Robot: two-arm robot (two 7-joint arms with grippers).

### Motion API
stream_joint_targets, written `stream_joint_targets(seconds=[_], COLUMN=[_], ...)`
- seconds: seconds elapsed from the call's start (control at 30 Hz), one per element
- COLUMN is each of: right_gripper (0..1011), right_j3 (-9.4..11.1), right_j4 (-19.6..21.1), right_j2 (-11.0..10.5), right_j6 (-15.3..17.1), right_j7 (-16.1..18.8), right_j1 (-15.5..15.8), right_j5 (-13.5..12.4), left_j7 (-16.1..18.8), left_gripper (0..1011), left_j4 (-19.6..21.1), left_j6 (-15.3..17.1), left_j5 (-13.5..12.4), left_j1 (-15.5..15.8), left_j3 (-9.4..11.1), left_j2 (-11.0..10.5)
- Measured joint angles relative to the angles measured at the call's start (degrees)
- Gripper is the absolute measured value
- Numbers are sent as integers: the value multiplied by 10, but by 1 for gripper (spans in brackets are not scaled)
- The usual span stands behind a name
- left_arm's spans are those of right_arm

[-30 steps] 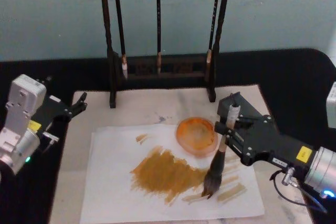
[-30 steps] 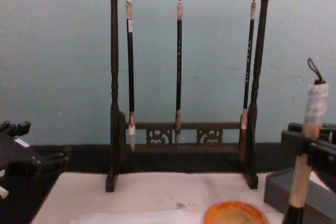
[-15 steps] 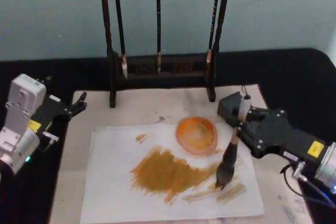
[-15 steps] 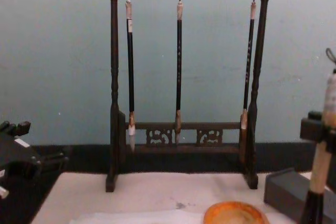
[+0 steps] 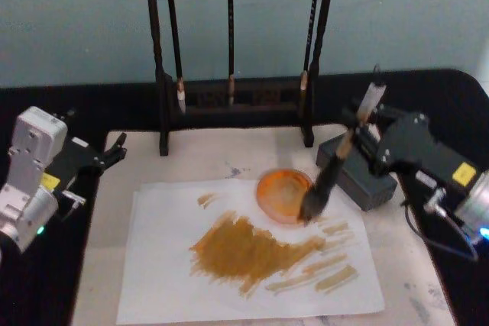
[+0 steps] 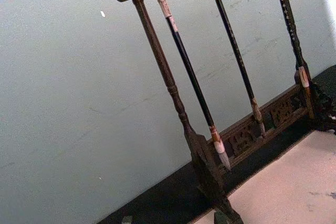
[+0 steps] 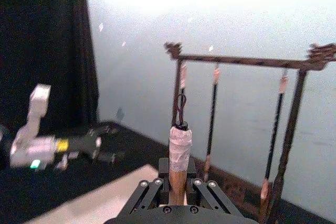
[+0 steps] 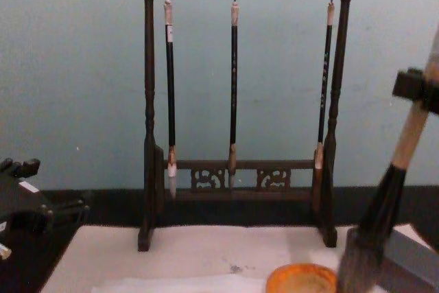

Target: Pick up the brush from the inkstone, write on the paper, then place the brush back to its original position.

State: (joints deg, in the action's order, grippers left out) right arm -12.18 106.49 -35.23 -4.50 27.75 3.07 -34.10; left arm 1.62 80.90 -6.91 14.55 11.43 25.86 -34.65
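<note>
While the right gripper pinches the brush by its tan handle, right of the round orange dish, the brush leans steeply, with its bristles at the dish's right rim. The paper, smeared with brown strokes, spreads before the dish. The left gripper rests well left of it.

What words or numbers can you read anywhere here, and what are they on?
No text reads clearly.
Yellow sticker on the right gripper: too small to read.
Yellow label on the left gripper: too small.
Pale marks on the hanging brushes: too blurred.
</note>
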Motion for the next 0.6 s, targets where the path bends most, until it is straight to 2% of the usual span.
stream_joint_targets(seconds=[0.2,0.23,0.3,0.4,0.6], right_gripper=[173,173,173,173,173], right_j3=[5,5,5,8,14], right_j4=[-42,-42,-56,-80,-115], right_j2=[48,48,62,81,105], right_j6=[6,6,11,27,60], right_j7=[-16,-16,-24,-35,-55], right_j1=[-38,-38,-52,-73,-97], right_j5=[-50,-50,-66,-98,-157], left_j7=[0,0,0,0,0], left_gripper=[1010,1009,1010,1010,1010], left_j4=[0,0,0,0,0], left_j6=[0,0,0,0,0], left_j5=[0,0,0,0,0], left_j1=[0,0,0,0,0], left_j3=[0,0,0,0,0], left_j2=[0,0,0,0,0])
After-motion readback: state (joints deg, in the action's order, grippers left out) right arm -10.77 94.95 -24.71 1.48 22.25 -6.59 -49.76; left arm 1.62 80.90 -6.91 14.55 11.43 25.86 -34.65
